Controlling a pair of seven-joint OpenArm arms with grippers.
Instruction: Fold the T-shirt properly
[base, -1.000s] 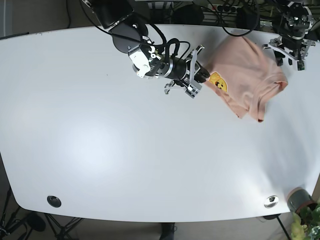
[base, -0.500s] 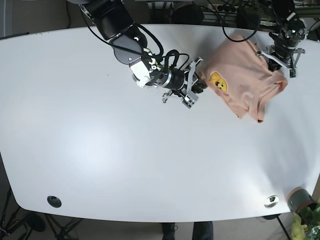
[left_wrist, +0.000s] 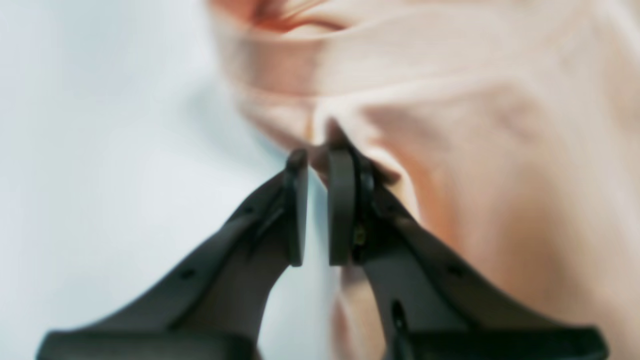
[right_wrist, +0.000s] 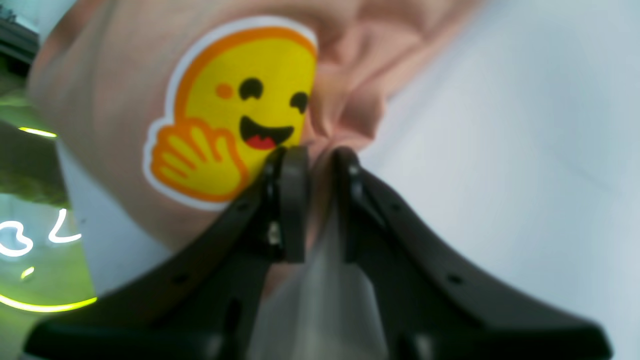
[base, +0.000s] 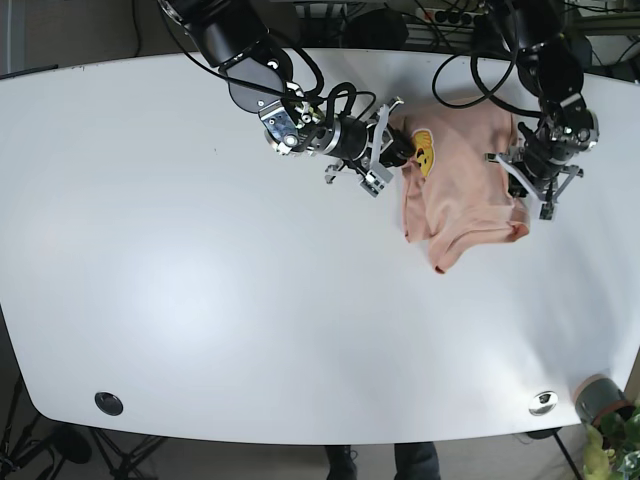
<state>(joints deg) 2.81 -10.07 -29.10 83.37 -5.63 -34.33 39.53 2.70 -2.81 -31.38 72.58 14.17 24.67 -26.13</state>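
My right gripper (right_wrist: 315, 200) and left gripper (left_wrist: 317, 205) each pinch the T-shirt (base: 455, 190) upper right; I should pull evenly.

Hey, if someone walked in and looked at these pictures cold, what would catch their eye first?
Probably the peach T-shirt, bunched up on the far right part of the white table, with its bright yellow smiley print filling the right wrist view. Next, the two arms: the right gripper pinches the fabric beside the print, and the left gripper pinches the shirt's opposite edge.
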